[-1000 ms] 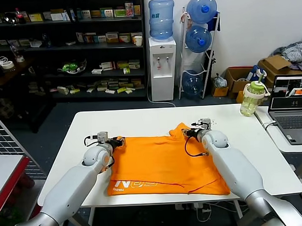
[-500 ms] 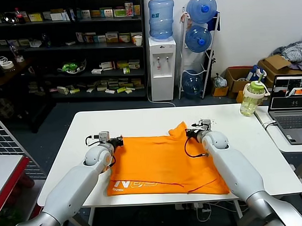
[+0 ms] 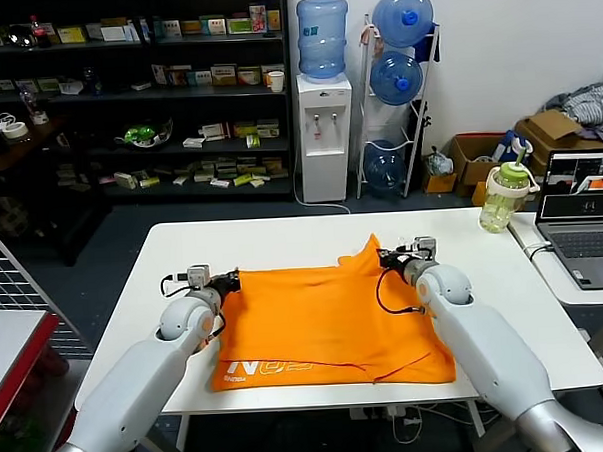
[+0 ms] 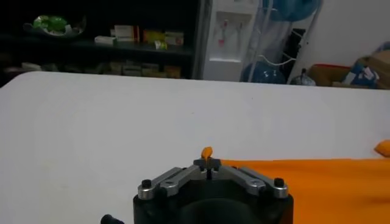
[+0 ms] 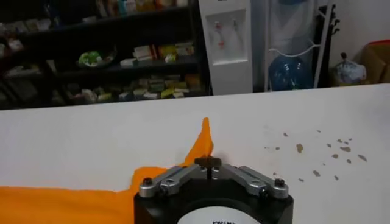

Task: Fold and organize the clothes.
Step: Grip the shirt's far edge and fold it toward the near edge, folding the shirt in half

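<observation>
On the white table [image 3: 282, 237], seen from the head, our T-shirt [image 3: 326, 320] lies partly folded, lettering toward us, so another fold can start. Our left gripper [image 3: 227, 281] and right gripper [image 3: 385, 260] pinch its far corners. From the left wrist, the jaws meet on an orange tuft. From the right wrist, they seem closed on a raised peak.
</observation>
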`<state>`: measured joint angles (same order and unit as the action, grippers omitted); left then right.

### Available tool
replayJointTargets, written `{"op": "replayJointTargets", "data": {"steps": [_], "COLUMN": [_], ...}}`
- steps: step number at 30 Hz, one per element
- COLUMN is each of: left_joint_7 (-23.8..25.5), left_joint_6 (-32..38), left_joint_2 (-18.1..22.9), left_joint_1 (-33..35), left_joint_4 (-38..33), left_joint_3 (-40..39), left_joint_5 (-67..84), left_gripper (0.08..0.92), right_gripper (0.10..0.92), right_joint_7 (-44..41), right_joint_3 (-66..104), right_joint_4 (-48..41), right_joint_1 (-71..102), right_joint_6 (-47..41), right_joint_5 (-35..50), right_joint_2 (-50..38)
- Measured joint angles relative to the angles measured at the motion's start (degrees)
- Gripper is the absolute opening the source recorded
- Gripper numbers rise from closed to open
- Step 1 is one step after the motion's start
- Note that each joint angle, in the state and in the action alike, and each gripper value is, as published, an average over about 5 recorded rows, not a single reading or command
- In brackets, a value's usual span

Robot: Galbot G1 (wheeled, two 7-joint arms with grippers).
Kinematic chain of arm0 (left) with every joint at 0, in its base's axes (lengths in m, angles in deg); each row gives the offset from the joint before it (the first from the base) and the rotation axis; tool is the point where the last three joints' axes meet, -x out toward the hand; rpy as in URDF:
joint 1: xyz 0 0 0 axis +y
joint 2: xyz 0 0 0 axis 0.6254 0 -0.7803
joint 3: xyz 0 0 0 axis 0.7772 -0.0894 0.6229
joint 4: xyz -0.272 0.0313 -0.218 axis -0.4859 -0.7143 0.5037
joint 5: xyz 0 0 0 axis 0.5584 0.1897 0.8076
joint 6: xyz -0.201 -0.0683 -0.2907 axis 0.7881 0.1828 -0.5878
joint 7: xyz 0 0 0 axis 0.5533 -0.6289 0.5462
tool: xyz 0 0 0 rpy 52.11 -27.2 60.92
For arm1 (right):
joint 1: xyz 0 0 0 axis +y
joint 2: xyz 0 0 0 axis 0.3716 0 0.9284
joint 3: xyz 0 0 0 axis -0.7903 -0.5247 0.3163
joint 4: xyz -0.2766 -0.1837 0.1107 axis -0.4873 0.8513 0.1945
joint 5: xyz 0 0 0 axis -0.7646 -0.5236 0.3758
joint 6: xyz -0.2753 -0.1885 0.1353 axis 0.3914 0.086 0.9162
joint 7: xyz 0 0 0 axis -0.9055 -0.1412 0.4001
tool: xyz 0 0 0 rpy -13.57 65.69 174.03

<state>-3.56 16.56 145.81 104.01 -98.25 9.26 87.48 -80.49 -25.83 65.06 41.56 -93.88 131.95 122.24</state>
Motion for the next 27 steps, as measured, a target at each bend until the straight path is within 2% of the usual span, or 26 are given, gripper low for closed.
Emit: {"op": "replayJointTargets", "data": {"steps": [17,24,27], "left_joint_7": [-4.3,-5.6,-5.97], "left_joint_6": [-0.31,-0.19,-0.4], "left_joint_2": [-10.32,-12.19,-12.38], "left_joint_1": [16.98,23.21,25.3], "left_joint_4": [-25.51,-31.75,-33.21], "left_joint_3": [6.55,7.71,8.09], "left_joint_5": [3.82,3.67,3.48], "left_gripper": [0.093,0.093,0.111], "right_gripper": [0.124,0.125,0.157], "right_joint_7": [8.12,10.14,10.33], "right_joint_3": [8.47,12.61,14.02], "right_joint_4": [28.08,35.65,37.54], "right_joint_1": [21.42,29.51,32.03], "right_joint_6": [-5.09,-6.52,-6.88], "right_joint_5": [9.99,11.5,11.63], "right_joint_2": [-13.33,-15.7,-16.24]}}
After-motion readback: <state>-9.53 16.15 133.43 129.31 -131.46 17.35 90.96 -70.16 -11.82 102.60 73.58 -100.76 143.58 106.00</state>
